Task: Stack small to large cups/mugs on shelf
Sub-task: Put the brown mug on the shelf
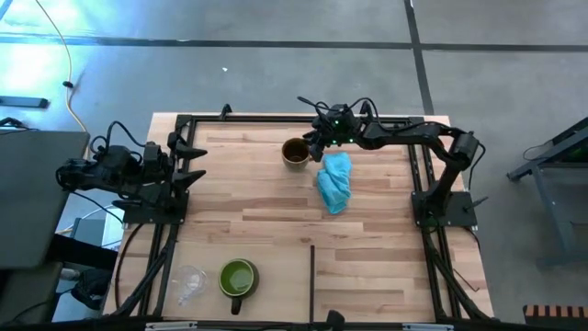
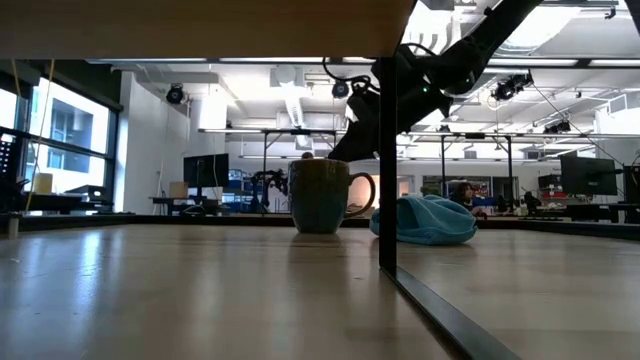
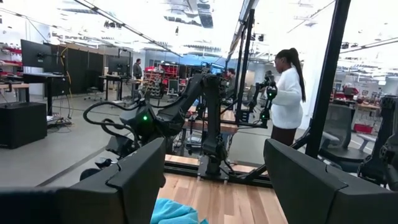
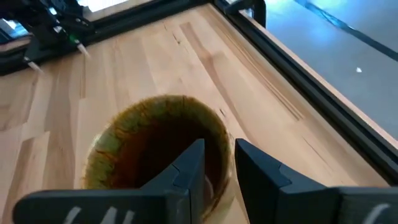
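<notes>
Two vessels on shelf (image 1: pixel 276 211), one on table top: brown mug (image 1: pixel 295 153) upright near far edge, mouth up, handle toward blue cloth (image 1: pixel 335 181) just beside it. Green mug (image 1: pixel 237 278) upright at near edge, handle toward near edge; clear cup (image 1: pixel 190 281) just beside it. Right gripper (image 4: pixel 216 163) reaches in from right over brown mug's rim, one finger inside, one outside, narrow gap between them straddling wall. Left gripper (image 3: pixel 211 180) waits at left edge, raised, fingers spread wide.
</notes>
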Tool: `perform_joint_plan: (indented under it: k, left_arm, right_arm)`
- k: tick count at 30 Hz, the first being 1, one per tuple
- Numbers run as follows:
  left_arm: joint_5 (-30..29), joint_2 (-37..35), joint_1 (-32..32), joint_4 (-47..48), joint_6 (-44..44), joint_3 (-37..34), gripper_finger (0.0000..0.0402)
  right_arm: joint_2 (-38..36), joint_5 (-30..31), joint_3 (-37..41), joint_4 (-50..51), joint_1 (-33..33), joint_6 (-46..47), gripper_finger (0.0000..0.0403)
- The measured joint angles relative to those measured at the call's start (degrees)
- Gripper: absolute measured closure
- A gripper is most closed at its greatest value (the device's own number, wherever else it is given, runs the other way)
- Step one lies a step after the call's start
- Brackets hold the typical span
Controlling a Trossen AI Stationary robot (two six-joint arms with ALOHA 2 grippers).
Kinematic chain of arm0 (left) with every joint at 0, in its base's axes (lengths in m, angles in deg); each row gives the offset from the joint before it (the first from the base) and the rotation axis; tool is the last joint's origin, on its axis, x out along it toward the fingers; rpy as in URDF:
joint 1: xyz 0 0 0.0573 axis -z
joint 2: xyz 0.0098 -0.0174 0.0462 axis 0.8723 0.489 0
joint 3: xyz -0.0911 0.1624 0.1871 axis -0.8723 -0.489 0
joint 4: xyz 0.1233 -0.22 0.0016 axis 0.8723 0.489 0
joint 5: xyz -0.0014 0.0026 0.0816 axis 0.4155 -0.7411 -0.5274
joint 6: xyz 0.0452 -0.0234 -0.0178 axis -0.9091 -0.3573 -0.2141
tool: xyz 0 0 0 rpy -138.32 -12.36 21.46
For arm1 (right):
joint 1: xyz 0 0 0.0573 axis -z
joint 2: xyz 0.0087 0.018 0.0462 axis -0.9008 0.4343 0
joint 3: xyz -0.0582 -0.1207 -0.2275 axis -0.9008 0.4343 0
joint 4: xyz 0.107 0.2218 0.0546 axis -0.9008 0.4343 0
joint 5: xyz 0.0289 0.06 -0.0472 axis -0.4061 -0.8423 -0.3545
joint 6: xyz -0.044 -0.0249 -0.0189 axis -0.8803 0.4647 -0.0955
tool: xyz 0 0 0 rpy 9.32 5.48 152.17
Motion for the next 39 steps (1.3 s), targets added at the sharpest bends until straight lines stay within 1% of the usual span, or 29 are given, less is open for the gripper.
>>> perform_joint_plan:
  k: [5, 11, 18, 22, 28, 35, 39]
  left_arm:
    - [0.01, 0.02, 0.00, 0.10, 0.64, 0.00, 0.0140]
    - [0.02, 0.02, 0.00, 0.09, 0.88, 0.00, 0.0140]
    - [0.03, 0.04, 0.00, 0.09, 1.07, 0.00, 0.0140]
    - [0.03, 0.05, 0.00, 0.19, 1.07, 0.00, 0.0140]
    - [0.04, 0.04, 0.00, 0.50, 1.01, 0.00, 0.0140]
    - [0.04, 0.04, 0.00, 0.50, 0.94, 0.00, 0.0140]
    - [0.04, 0.04, 0.00, 0.48, 0.88, 0.00, 0.0140]
  right_arm:
    - [0.71, -0.22, -2.58, 2.54, 0.20, -1.39, 0.0322]
    - [4.20, -0.14, -9.45, 9.99, 0.20, -3.99, 0.0322]
    - [8.60, -0.50, -18.85, 21.17, 0.17, -9.40, 0.0322]
    - [9.83, -0.56, -22.45, 28.32, 0.19, -12.00, 0.0322]
    - [9.70, -1.21, -22.93, 30.16, 0.35, -12.81, 0.0322]
    - [9.70, -2.98, -22.93, 30.97, 0.35, -11.51, 0.0322]
    - [9.68, -3.73, -22.93, 33.48, 0.37, -10.07, 0.0322]
